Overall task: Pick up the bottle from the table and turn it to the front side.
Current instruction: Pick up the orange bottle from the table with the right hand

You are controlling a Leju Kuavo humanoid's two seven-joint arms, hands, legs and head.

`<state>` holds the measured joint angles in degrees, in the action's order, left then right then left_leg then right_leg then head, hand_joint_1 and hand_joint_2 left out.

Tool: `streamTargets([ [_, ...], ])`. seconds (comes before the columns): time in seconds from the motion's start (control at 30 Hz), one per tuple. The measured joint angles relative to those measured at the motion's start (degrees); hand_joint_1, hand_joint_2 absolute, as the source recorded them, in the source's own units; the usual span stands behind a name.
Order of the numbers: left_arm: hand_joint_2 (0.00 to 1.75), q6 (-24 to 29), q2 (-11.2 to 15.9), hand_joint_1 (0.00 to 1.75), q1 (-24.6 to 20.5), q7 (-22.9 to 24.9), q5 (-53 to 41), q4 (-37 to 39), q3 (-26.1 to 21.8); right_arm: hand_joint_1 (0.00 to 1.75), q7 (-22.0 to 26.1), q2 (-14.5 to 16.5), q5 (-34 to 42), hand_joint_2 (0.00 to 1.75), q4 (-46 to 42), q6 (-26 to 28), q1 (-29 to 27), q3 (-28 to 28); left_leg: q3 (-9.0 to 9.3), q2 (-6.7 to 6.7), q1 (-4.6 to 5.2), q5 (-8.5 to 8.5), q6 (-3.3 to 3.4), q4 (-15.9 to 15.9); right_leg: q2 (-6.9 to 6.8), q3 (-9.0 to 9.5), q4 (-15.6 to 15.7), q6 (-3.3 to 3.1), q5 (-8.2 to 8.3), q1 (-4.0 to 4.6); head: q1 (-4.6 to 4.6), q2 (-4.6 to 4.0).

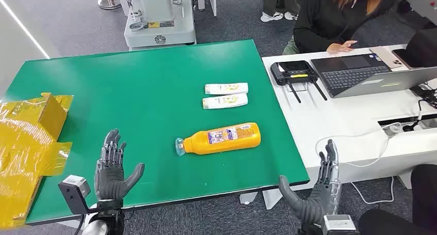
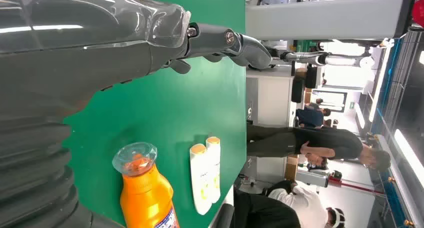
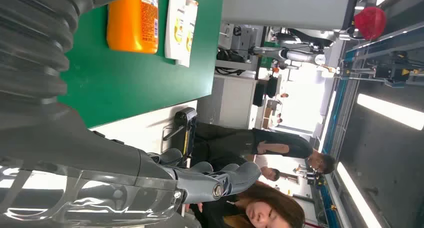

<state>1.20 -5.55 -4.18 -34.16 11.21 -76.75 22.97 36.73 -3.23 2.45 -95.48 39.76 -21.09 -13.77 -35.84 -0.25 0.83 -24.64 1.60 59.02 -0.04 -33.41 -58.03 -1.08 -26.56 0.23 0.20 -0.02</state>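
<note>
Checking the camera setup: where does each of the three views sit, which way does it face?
Head: high on the body, facing forward and down at the green table; left hand and right hand rise from below.
Left wrist: behind the left hand, turned sideways, facing across the table.
Right wrist: behind the right hand, facing the table's edge and people beyond.
Shared: all three show the orange bottle.
</note>
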Motion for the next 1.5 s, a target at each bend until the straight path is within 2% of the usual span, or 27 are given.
streamTargets([
  [0.67,1.75,0.0,-0.4,0.0,-0.4,0.5,-0.2,-0.2,0.0,0.0,-1.1,0.0,-2.9,1.75,-1.3,0.0,-0.5,0.0,0.0,0.01,0.0,0.0,0.0,0.0,0.01,-0.01,0.0,0.0,0.0,0.0,-0.01,0.0],
  [0.8,1.75,-0.7,-1.2,0.0,-1.3,0.7,-0.5,-0.1,0.0,0.0,-2.1,-0.2,-7.9,1.75,-1.3,0.0,-0.4,0.3,0.0,0.01,0.0,0.0,0.0,0.0,0.01,-0.01,0.0,0.0,0.0,0.0,0.0,0.0],
  [1.07,1.75,-3.5,-2.9,0.0,-4.3,1.1,-1.1,1.8,0.1,0.0,-6.3,-2.1,-28.7,1.75,-1.2,0.4,1.2,2.1,0.0,0.03,0.01,0.01,0.01,0.0,0.02,0.0,0.0,0.01,0.02,-0.01,-0.01,-0.01],
  [1.23,1.75,-3.8,-3.4,0.0,-6.0,0.7,-1.2,4.0,0.6,0.0,-12.2,-3.9,-38.7,1.75,0.5,0.2,6.0,1.5,0.02,0.09,0.0,0.02,0.02,0.0,0.08,0.0,0.0,0.0,0.08,0.0,-0.02,0.0],
  [1.4,1.75,-3.7,-3.5,0.0,-6.7,0.2,-1.0,5.4,0.9,0.0,-15.4,-5.5,-41.7,1.75,2.9,-0.7,10.2,-0.4,0.02,0.09,0.0,0.03,0.02,0.0,0.1,0.01,0.0,0.0,0.11,0.0,-0.01,0.0],
  [1.5,1.75,-3.3,-3.4,0.0,-6.7,-0.1,-1.0,5.8,0.9,0.0,-16.9,-6.3,-42.2,1.75,5.2,-4.3,13.3,-2.0,0.02,0.21,0.0,0.03,0.02,0.0,0.23,-0.01,0.0,-0.01,0.12,0.01,-0.02,0.0],
])
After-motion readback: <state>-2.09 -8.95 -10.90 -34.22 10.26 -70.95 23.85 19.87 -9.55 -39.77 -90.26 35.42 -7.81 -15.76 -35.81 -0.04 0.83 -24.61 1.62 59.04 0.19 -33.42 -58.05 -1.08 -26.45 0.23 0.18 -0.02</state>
